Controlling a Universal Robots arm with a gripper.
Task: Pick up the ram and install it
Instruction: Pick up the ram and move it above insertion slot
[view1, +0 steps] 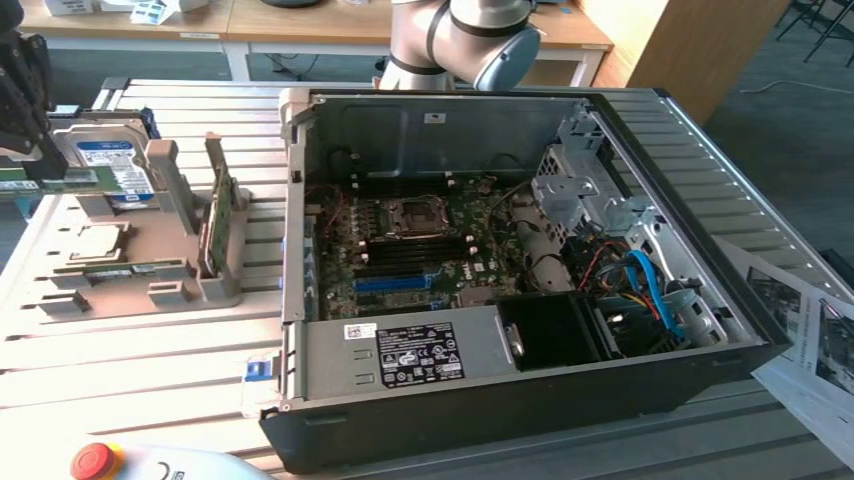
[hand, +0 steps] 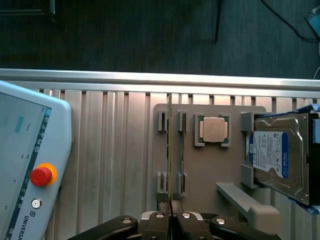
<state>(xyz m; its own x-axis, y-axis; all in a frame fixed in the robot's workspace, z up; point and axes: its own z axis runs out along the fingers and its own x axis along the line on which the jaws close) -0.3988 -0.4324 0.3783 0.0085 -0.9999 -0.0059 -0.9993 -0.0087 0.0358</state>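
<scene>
Exterior view, near edge: pendant with a red stop button, lying on the slatted table. Next back, centre: open computer case, with the power supply along its near wall. The motherboard lies beyond it, and its long dark slots just near of the processor socket are judged to be the memory slots. Exterior view's left, well apart from the case: grey parts holder carrying a loose processor chip, an upright green card and, farther back, a blue-labelled hard drive. Ram: held level just in front of the hard drive, apparently raised out of its holder slot. Wrist view: gripper, jaws drawn narrow and clamped near the middle of the ram, which is seen edge-on, parallel to and just beside another ram stick still in the holder. Step in hand, judged: lifting the ram clear of the holder. Handling note: clamp firmly, rise straight so the stick brushes neither card nor drive, hold it level, and avoid twisting a thin board gripped near its middle.
</scene>
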